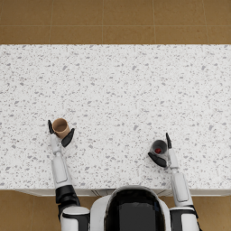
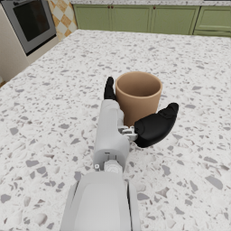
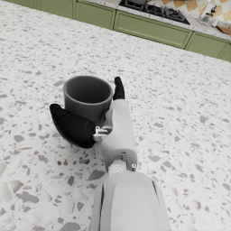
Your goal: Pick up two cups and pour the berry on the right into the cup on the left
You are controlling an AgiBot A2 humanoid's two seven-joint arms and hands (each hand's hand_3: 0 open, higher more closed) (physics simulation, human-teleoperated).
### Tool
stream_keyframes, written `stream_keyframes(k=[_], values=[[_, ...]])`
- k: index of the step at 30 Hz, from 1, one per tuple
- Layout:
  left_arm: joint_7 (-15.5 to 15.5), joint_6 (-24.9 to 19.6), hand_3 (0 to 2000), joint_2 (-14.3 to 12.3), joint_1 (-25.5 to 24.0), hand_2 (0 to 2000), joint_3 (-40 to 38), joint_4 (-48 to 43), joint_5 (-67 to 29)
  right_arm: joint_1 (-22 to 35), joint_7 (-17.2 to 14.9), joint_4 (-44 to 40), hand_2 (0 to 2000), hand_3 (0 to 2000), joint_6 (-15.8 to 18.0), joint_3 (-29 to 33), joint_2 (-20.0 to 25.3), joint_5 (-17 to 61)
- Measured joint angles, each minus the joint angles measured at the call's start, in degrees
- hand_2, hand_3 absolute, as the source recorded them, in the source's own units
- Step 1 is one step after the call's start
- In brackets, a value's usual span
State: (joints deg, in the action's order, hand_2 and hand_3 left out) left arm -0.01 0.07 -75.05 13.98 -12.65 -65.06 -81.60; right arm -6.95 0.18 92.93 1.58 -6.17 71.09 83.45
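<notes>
Left hand (image 1: 59, 135) is open around the tan cup (image 1: 60, 127), right hand (image 1: 163, 154) is open around the grey cup (image 1: 159, 147) with the red berry (image 1: 158, 150) inside. Both cups upright on the speckled bench (image 1: 126, 90), well apart, set for lifting. Oven (image 2: 31, 20) and green cabinets (image 2: 149, 18) far back; nothing between cups.

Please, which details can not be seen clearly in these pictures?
- Berry: right wrist view, hidden by the grey cup wall; only a small red spot in head view.
- Tan cup inside: left wrist view, rim hides it.
- Whether left hand or right hand touches its cup: cups cover the contact.
</notes>
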Motion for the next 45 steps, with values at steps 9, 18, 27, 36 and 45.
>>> stream_keyframes(k=[9, 18, 27, 36, 45], values=[[-0.1, 0.0, 327, -0.2, 3.0, 1361, -0.8, 5.0, 0.0, 1.2, -0.1, -0.9, 1361, 327, 0.0, 0.2, 1.4, 0.0], [-0.3, -1.5, 1280, -1.0, 1.1, 2000, -1.7, -0.1, 0.0, 0.9, -0.2, 0.4, 2000, 1280, 6.8, 1.3, 2.2, 0.0], [-0.2, -1.7, 1280, -2.7, -4.3, 2000, 5.0, -21.0, 0.0, 6.7, -0.1, 6.0, 2000, 1280, 3.5, 1.7, 4.5, 0.0], [-0.2, -2.0, 1280, -3.5, -4.8, 2000, 17.8, -30.8, -5.4, 17.1, 0.0, 4.9, 2000, 1280, 3.0, -1.2, 8.4, 5.4], [-0.2, -2.3, 1280, -6.0, -0.7, 2000, 23.2, -31.0, -13.2, 28.6, 0.0, 1.9, 2000, 1280, 3.8, -2.5, 12.7, 21.8]])
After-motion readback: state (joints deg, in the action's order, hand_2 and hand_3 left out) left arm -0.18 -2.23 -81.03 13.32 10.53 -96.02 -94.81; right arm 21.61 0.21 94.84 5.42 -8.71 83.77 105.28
